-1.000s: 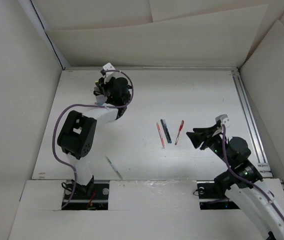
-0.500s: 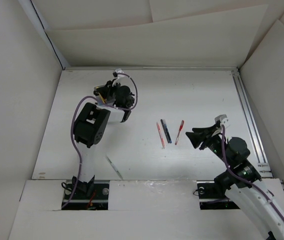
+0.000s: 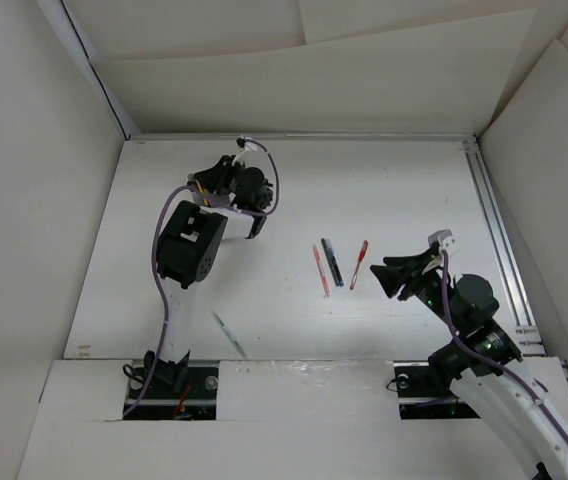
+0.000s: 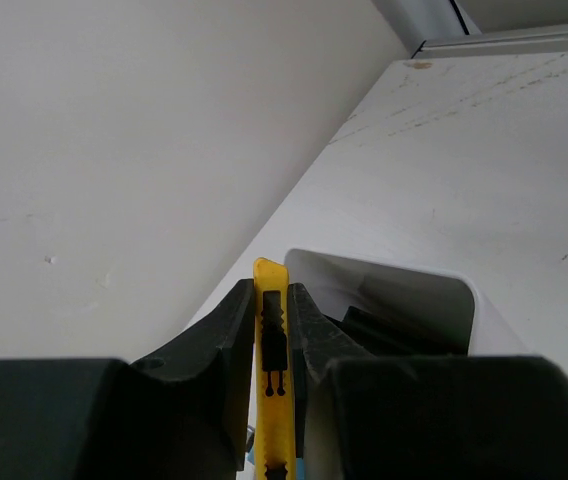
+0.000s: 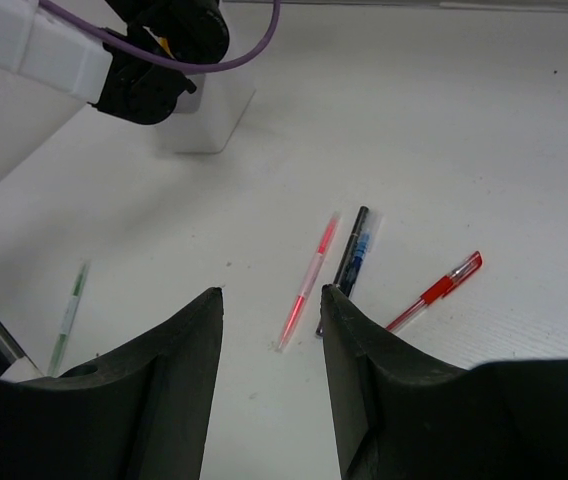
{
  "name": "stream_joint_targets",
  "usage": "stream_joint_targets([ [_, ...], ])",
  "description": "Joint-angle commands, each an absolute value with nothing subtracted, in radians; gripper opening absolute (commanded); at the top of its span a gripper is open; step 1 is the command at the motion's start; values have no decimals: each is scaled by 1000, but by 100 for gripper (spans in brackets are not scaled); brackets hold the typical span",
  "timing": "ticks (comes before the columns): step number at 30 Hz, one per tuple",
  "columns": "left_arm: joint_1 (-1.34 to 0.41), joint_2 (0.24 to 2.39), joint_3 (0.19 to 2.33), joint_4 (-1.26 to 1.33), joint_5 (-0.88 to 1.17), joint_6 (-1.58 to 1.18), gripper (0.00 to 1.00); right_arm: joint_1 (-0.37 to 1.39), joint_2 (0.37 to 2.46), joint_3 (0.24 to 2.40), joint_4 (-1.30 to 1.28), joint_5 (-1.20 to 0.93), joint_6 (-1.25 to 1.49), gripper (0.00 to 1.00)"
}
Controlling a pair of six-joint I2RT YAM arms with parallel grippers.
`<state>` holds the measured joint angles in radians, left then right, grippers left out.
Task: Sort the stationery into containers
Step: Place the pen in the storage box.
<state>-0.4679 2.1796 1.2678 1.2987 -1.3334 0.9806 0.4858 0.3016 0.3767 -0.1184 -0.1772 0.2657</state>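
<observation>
My left gripper (image 4: 270,290) is shut on a thin yellow item (image 4: 271,380) with a black slider, held just left of the white box's rim (image 4: 469,300). Dark items lie inside the box. In the top view the left gripper (image 3: 209,183) is at the back left, and the arm hides most of the box. A pink pen (image 3: 321,269), a black pen, a blue pen and a red pen (image 3: 359,264) lie side by side mid-table. My right gripper (image 3: 389,275) is open and empty, just right of them. In the right wrist view its jaws (image 5: 272,295) frame the pink pen (image 5: 309,278).
A thin green pen (image 3: 229,335) lies near the front edge, left of centre, and shows in the right wrist view (image 5: 70,312). The white box (image 5: 209,115) stands beneath the left arm there. White walls enclose the table, with a metal rail (image 3: 494,230) along its right side.
The left arm has swung rightward, and its gripper with the yellow item has moved a little right along the back. The right arm and the pens have not moved.
</observation>
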Motion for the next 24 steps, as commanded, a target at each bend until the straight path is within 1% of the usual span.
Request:
stream_joint_targets([
  [1, -459, 2164, 1308, 1976, -1353, 1016, 0, 495, 299, 382, -49, -193, 267, 49],
  [8, -449, 2166, 1318, 1967, -1353, 996, 0, 495, 318, 382, -40, -202, 267, 49],
  [9, -449, 2177, 1318, 1967, -1353, 996, 3, 495, 318, 382, -40, -202, 267, 49],
  [18, -449, 2178, 1316, 1976, -1371, 996, 17, 495, 327, 382, -31, -202, 267, 49],
  [21, -449, 2178, 1304, 1976, -1371, 996, 25, 495, 327, 382, -31, -202, 267, 49],
  [22, -449, 2178, 1304, 1976, -1371, 996, 26, 495, 327, 382, -31, -212, 267, 49],
  [24, -449, 2169, 1304, 1976, -1371, 996, 26, 495, 327, 382, -31, -212, 267, 49],
])
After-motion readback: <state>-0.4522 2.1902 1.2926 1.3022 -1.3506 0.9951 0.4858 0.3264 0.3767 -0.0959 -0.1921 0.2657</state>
